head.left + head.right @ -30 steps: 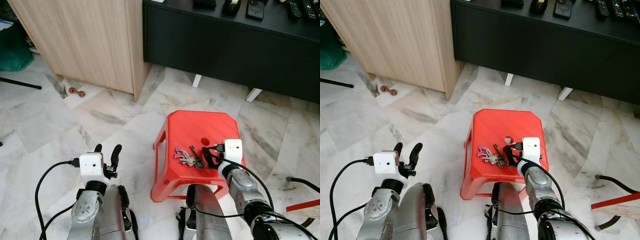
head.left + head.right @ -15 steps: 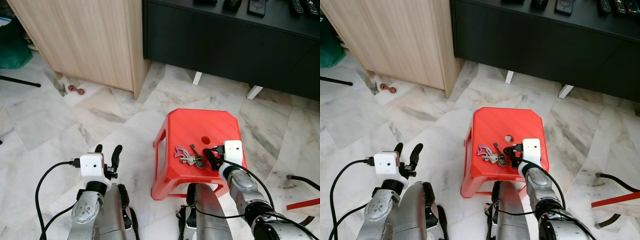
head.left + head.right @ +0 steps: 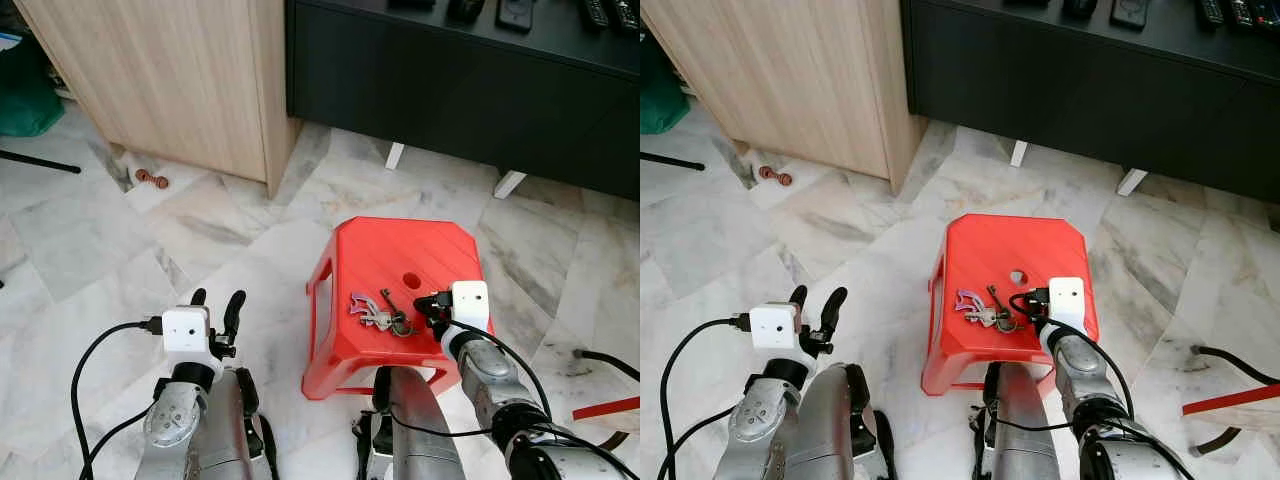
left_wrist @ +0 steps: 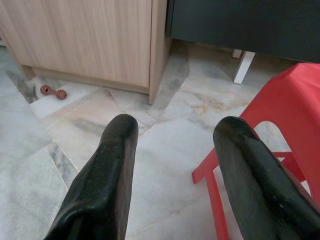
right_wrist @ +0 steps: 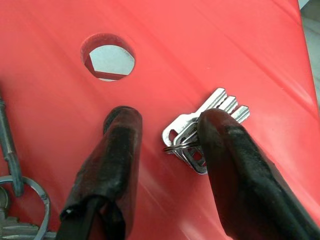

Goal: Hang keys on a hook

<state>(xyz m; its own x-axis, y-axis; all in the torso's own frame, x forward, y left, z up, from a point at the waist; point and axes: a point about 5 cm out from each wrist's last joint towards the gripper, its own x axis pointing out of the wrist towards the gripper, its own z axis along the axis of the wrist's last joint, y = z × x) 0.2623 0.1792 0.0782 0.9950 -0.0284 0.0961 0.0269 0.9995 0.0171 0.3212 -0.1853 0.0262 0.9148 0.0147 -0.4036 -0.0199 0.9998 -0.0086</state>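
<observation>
Compared with half a second ago, the right gripper (image 5: pixel 165 145) has backed off a bit toward the stool's near-right edge, away from the big key bunch, while the stool and the keys sit just where they were. The red plastic stool (image 3: pixel 400 255) stands on the marble floor (image 3: pixel 150 240) in front of a black TV cabinet (image 3: pixel 460 90) and a wooden cupboard (image 3: pixel 170 80).

On the stool top, near its round hole (image 5: pixel 107 56), lies a small set of silver keys (image 5: pixel 207 120) on a ring. The right fingers (image 5: pixel 112 165) are spread apart, one on each side of that ring, one fingertip overlapping the keys, nothing gripped.

The larger key bunch (image 3: pixel 378 314) lies just beside, mid-seat.

The left gripper (image 4: pixel 172 175) hovers over the floor, left of the stool, fingers released.
</observation>
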